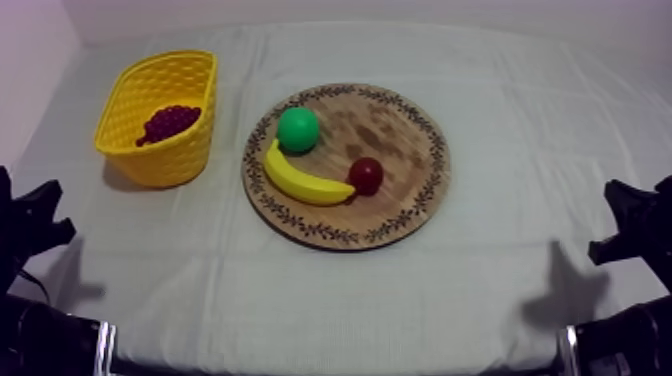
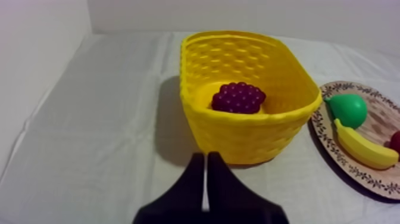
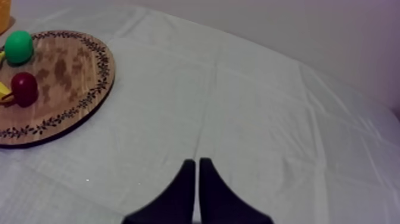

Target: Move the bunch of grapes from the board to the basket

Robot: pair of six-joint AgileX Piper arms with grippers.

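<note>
A yellow banana (image 1: 303,181) lies flat with its hollow side turned toward the far edge of the table. A green pear (image 1: 298,129) sits in that hollow near the banana's left end, touching it. A small red fruit (image 1: 365,175) rests against the banana's right tip, apart from the pear, and the grey-white cloth (image 1: 400,290) around them is creased with fold lines.

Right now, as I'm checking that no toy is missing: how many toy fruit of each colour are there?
Purple: 1, the bunch of grapes, in the yellow basket
Green: 1, the pear, on the wooden board
Yellow: 1, the banana
Red: 1, the small red fruit
Total: 4
</note>
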